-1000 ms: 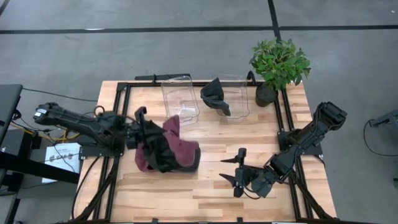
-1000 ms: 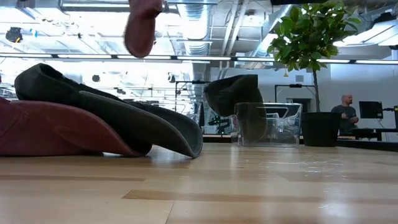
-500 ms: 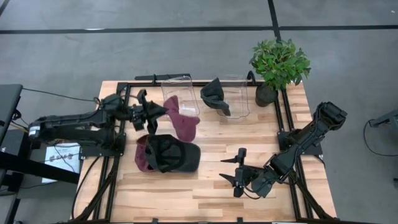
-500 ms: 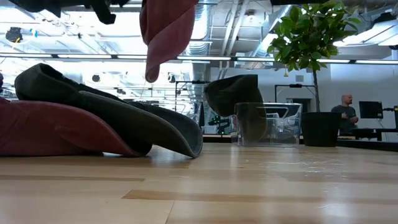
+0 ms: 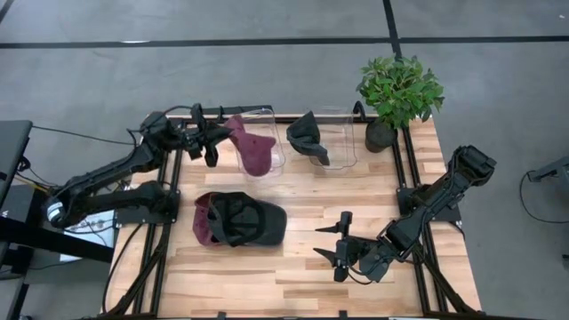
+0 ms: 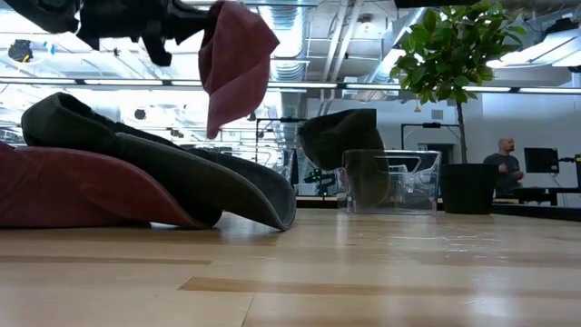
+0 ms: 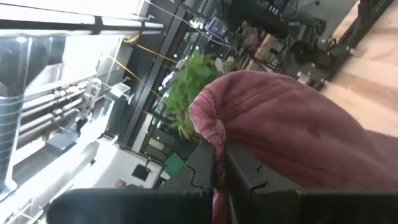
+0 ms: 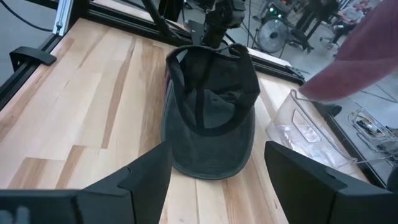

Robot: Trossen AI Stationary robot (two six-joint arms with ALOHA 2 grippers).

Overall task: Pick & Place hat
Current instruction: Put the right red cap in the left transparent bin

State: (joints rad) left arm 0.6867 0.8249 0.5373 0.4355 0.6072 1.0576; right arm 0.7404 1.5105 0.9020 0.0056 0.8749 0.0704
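A maroon hat (image 5: 252, 149) hangs in the air over the left clear bin (image 5: 259, 142) at the table's far side, with my left gripper (image 5: 218, 139) shut on it. It also shows high up in the low view (image 6: 234, 64). A dark cap (image 5: 245, 220) lies upside down on another maroon cap (image 5: 204, 224) on the table's left half. A second dark cap (image 5: 308, 138) sits at the right clear bin (image 5: 336, 140). My right gripper (image 5: 336, 242) stands open at the near right, pointing at the pile (image 8: 211, 112). My left gripper pinches a bunched edge of the maroon hat (image 7: 214, 142) between its two fingers (image 7: 200, 167). The fingers come about level from the table's left. The hat hangs beside and below the fingers, slack, clear of the table and above the left bin.
A potted plant (image 5: 398, 93) stands at the far right corner. Black frame rails (image 5: 174, 178) run along the table's left and right sides. Bare wood lies in the table's middle and near part (image 5: 293, 276). A person (image 6: 505, 163) stands far behind the table.
My left gripper has swung toward the table's far edge, staying shut on the maroon hat. The hat, clear of the table all along, has gone from above the pile of caps to above the left clear bin. The pile has stayed put.
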